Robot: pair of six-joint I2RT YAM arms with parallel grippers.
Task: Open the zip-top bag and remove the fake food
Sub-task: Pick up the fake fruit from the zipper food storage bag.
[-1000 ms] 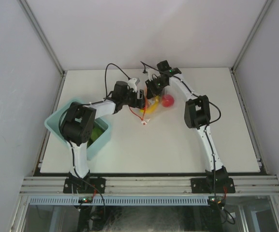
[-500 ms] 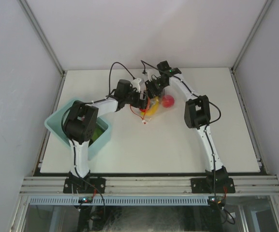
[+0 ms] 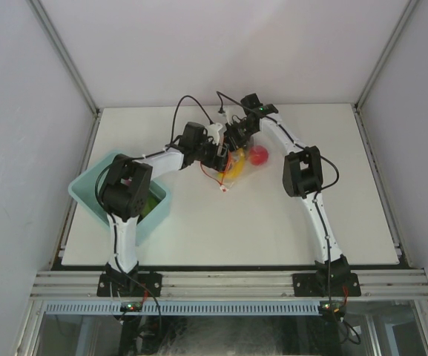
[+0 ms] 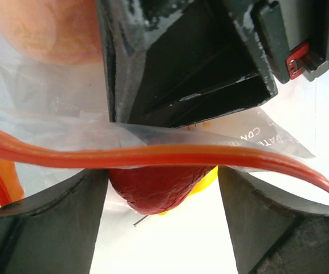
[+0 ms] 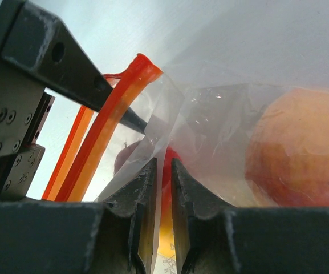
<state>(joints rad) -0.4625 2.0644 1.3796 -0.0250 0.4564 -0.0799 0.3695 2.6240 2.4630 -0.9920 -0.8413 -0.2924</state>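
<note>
The zip-top bag (image 3: 237,162) lies at the back middle of the table, its red-orange zip strip (image 4: 153,155) pulled apart. My right gripper (image 3: 237,141) is shut on the bag's clear top edge (image 5: 163,171). My left gripper (image 3: 223,154) is open at the bag's mouth. Its fingers (image 4: 39,222) stand either side of a dark red piece of the fake food (image 4: 155,185), with the yellow banana (image 4: 207,180) behind. An orange-peach fruit (image 5: 301,154) sits inside the bag, and a red apple (image 3: 258,155) shows through the plastic.
A light blue bin (image 3: 95,194) stands at the left table edge beside the left arm, with green pieces (image 3: 150,204) in it. The small white slider (image 3: 224,188) hangs below the bag on the table. Grey walls close in the table on three sides.
My left gripper has moved right, up to the bag's mouth, and its jaws are open as wide as before. The right gripper has kept its hold without moving.
</note>
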